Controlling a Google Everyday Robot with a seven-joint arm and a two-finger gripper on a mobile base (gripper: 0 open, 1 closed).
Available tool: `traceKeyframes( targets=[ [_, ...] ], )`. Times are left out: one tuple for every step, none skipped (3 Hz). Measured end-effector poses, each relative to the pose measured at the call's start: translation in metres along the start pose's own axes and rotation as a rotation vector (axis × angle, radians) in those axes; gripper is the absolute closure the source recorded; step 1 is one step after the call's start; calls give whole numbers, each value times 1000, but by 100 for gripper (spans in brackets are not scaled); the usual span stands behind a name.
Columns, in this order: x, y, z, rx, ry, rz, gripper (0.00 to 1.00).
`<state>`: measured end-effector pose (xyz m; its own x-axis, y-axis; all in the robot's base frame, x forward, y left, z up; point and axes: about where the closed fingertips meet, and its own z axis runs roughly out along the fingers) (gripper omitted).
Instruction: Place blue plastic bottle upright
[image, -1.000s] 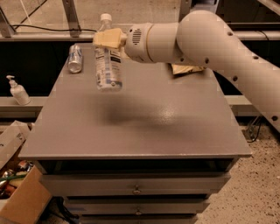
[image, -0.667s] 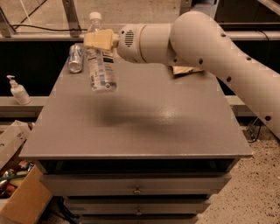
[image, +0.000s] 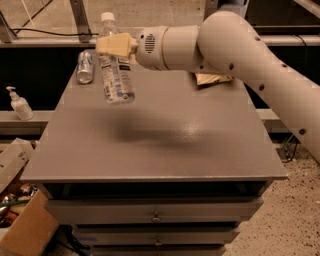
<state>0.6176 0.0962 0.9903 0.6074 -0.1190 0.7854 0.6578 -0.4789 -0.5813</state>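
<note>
Camera view. You see a grey bench with a flat, matte, faintly speckled top and drawers with small metal knobs below it. The arm is a smooth off-white shell of rounded segments, reaching in from the right across the rear of the bench.

The claw sits at the arm's left end, over the rear-left part of the bench. Its fingers are tan and blocky. They are closed on the bottle, gripping it just below the neck.

The bottle is clear ribbed plastic with a white screw cap and a white label with dark print. It hangs nearly upright, cap up, with the cap above the claw and the body below it. Its base appears clear of the bench top; a soft shadow lies on the surface in front of it.

A silver metal can lies on its side just left of the bottle. A flat tan packet lies behind the arm. A white pump bottle stands on a ledge off the bench, at left.
</note>
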Motion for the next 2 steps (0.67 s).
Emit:
traceKeyframes(
  targets=[
    [6, -9, 4, 129, -19, -106, 100],
    [13, -12, 5, 263, -52, -242, 100]
  ],
)
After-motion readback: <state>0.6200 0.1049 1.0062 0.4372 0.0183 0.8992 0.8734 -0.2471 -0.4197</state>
